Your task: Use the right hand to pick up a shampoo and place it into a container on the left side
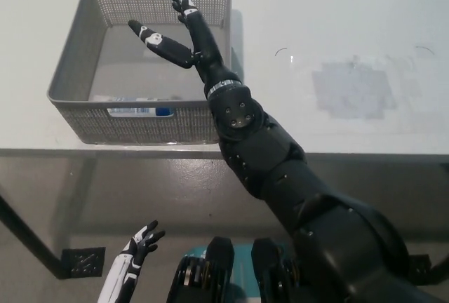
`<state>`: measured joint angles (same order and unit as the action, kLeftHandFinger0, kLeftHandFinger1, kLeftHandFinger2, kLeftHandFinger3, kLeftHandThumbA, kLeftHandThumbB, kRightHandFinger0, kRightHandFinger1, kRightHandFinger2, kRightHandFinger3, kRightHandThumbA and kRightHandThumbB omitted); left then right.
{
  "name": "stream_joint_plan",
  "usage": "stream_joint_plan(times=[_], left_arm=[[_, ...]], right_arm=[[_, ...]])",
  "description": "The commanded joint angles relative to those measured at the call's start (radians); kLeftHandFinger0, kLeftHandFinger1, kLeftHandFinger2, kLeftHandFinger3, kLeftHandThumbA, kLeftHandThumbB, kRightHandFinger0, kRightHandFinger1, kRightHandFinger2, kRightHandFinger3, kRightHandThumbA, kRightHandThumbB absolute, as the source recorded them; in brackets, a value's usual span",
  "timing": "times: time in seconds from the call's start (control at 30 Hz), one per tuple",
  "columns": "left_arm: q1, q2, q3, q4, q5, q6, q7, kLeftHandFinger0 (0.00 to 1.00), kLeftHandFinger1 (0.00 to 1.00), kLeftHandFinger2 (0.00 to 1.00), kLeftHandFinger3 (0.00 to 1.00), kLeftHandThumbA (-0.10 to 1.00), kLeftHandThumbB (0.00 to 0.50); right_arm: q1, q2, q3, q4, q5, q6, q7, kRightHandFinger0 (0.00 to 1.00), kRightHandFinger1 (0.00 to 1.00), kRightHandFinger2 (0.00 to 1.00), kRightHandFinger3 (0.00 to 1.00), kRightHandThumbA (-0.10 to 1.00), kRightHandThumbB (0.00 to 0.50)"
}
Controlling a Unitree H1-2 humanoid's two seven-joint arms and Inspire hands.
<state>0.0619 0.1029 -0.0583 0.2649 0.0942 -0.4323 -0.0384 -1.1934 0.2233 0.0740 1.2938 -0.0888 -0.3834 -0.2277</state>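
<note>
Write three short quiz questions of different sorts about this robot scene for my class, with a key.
1. True or false: the right hand is open over the grey basket.
2. Where does the shampoo lie? A) on the table right of the basket B) inside the basket, by its near wall C) in the left hand
3. Fill in: the white left hand rests at the picture's lower ____.

Key: 1 true; 2 B; 3 left.
</note>
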Motion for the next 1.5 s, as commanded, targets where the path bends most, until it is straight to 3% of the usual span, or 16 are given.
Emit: stream_joint_plan(times=[0.0,0.1,0.23,0.33,0.4,0.5,0.6,0.67,0.77,0.93,1.03,1.2,1.33,1.47], left_arm=[[-0.013,0.013,-0.011,-0.012,-0.007,-0.038,-0.003,0.89,0.88,0.82,0.91,1.00,0.000],[-0.017,0.014,-0.015,-0.006,-0.003,-0.038,-0.002,0.88,0.86,0.80,0.94,1.00,0.009],[-0.028,0.018,-0.021,0.001,0.009,-0.038,0.006,0.85,0.84,0.78,0.95,1.00,0.014],[-0.033,0.022,-0.015,0.002,-0.010,-0.038,-0.014,0.87,0.86,0.79,0.99,1.00,0.036],[-0.037,0.027,-0.016,0.003,0.008,-0.038,-0.004,0.86,0.85,0.80,1.00,1.00,0.019],[-0.036,0.033,-0.013,0.005,0.018,-0.038,0.002,0.86,0.89,0.87,0.99,1.00,0.046],[-0.029,0.035,-0.007,-0.001,0.024,-0.035,-0.003,0.92,0.94,0.97,1.00,1.00,0.069],[-0.027,0.033,-0.002,-0.003,0.020,-0.032,-0.003,0.95,0.96,1.00,1.00,1.00,0.060],[-0.025,0.028,0.003,-0.005,-0.015,-0.020,-0.015,1.00,1.00,1.00,1.00,1.00,0.092],[-0.037,0.028,0.002,0.008,-0.019,-0.037,-0.017,1.00,1.00,1.00,1.00,1.00,0.082],[-0.040,0.026,0.010,0.013,-0.030,-0.037,-0.015,1.00,1.00,1.00,1.00,1.00,0.095],[-0.043,0.025,0.013,0.017,-0.032,-0.038,-0.010,1.00,1.00,1.00,1.00,1.00,0.070],[-0.031,0.024,0.023,0.019,-0.036,-0.038,-0.005,1.00,1.00,1.00,1.00,1.00,0.100],[-0.017,0.020,0.022,0.023,-0.040,-0.038,-0.006,1.00,1.00,1.00,1.00,1.00,0.099]], right_arm=[[-0.066,-0.014,-0.016,-0.057,0.022,-0.066,0.038,1.00,1.00,1.00,1.00,0.86,0.386],[-0.060,-0.032,-0.014,-0.116,0.016,-0.052,0.043,1.00,1.00,1.00,1.00,0.94,0.393],[-0.008,-0.085,-0.028,-0.344,0.034,-0.004,0.073,1.00,1.00,1.00,1.00,0.92,0.342],[0.066,-0.127,-0.039,-0.581,0.034,0.065,0.079,1.00,1.00,1.00,1.00,0.93,0.345],[0.129,-0.161,-0.046,-0.753,0.043,0.112,0.099,1.00,1.00,1.00,1.00,0.95,0.312],[0.253,-0.217,-0.061,-1.046,0.098,0.205,0.147,1.00,1.00,1.00,1.00,0.97,0.371],[0.373,-0.267,-0.079,-1.252,0.150,0.245,0.167,1.00,1.00,1.00,1.00,0.92,0.340],[0.451,-0.296,-0.087,-1.350,0.183,0.262,0.175,1.00,1.00,1.00,1.00,0.92,0.350],[0.583,-0.338,-0.086,-1.444,0.233,0.243,0.192,1.00,1.00,1.00,1.00,0.91,0.361],[0.787,-0.365,-0.078,-1.514,0.267,0.185,0.189,1.00,1.00,1.00,1.00,0.85,0.342],[0.883,-0.372,-0.063,-1.502,0.261,0.147,0.193,1.00,1.00,1.00,1.00,0.87,0.331],[1.007,-0.368,-0.053,-1.422,0.264,0.066,0.197,1.00,1.00,1.00,1.00,0.84,0.290],[1.084,-0.344,-0.038,-1.340,0.259,0.032,0.213,1.00,1.00,1.00,1.00,0.86,0.256],[1.152,-0.324,-0.030,-1.270,0.244,0.011,0.230,1.00,1.00,1.00,1.00,0.90,0.284]])
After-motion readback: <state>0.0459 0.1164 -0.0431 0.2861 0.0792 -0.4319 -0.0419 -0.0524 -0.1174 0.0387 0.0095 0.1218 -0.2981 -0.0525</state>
